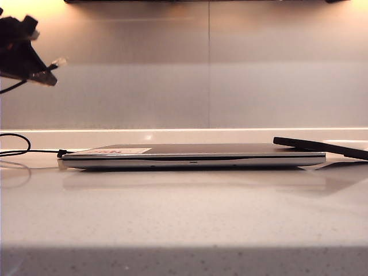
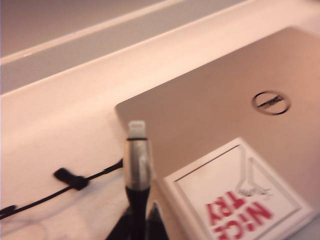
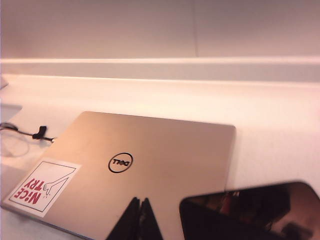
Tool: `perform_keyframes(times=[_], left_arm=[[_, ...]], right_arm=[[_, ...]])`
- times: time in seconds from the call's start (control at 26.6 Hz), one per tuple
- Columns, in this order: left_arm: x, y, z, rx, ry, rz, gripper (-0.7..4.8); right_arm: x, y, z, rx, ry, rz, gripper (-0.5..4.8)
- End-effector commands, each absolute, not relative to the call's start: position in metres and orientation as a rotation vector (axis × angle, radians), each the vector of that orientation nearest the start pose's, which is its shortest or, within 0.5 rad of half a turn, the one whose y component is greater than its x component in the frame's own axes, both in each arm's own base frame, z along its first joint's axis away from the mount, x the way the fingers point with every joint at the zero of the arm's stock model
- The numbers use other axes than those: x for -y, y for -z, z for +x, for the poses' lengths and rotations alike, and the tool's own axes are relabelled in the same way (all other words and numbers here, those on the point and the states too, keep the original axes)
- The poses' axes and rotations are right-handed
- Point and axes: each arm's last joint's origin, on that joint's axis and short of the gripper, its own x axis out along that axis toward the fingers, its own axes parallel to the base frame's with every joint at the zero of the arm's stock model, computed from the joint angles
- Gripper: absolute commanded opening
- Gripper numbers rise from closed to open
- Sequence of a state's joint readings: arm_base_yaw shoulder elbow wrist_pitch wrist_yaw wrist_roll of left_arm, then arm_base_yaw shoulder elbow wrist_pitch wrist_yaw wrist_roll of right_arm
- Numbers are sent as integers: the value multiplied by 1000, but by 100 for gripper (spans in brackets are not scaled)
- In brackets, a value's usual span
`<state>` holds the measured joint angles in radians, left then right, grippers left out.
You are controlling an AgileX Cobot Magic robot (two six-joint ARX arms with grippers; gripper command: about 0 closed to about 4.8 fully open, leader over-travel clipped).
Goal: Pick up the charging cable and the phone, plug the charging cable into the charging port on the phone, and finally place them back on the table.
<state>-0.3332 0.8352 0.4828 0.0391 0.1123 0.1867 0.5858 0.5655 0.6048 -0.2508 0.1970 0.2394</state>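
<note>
The left gripper (image 1: 49, 72) sits at the exterior view's upper left edge, its arm cut off, the plug of the charging cable (image 2: 137, 160) just a pale smear there. In the left wrist view the plug is soft with blur and the cord vanishes between the dark fingertips (image 2: 155, 220). The phone (image 3: 252, 212) runs off the frame's edge in the right wrist view; its charging port can't be made out. The right gripper (image 3: 140, 220) shows only two pressed-together tips. The laptop (image 2: 225, 130) is cropped too.
</note>
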Motion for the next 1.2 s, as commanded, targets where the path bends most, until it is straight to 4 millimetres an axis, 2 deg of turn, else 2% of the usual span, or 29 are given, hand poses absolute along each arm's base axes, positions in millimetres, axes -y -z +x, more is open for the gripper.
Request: perform_keyframes(times=[0.04,0.3,0.49,0.64,0.68,0.75,0.79,0.83,1.05,1.2], left_arm=[[74,-244,167,-291,537,206,-6],[94,-245,157,-317,646,156,-6],[94,-239,154,-395,645,135,-6],[93,-237,153,-415,645,139,-6],[93,-237,153,-415,645,139,-6],[93,-237,153,-415,645,139,-6],[93,-237,153,-415,645,139,-6],[93,-237,153,-415,645,139,-6],[93,-237,153,-415,645,139,-6],[93,-237,153,-415,645,139,-6]], right_arm=[[-59,-293,119,-294,-328,312,-3],[-41,-282,126,-380,-269,483,-3],[-29,-245,134,-480,-242,750,-2],[-25,-230,135,-534,-130,958,0],[-24,-228,135,-541,-112,983,15],[-24,-228,135,-544,-102,995,117],[-23,-228,135,-541,-95,1001,247],[-23,-227,135,-542,-79,1028,310],[-24,-218,144,-619,-10,1129,320],[-27,-210,165,-641,-11,1143,320]])
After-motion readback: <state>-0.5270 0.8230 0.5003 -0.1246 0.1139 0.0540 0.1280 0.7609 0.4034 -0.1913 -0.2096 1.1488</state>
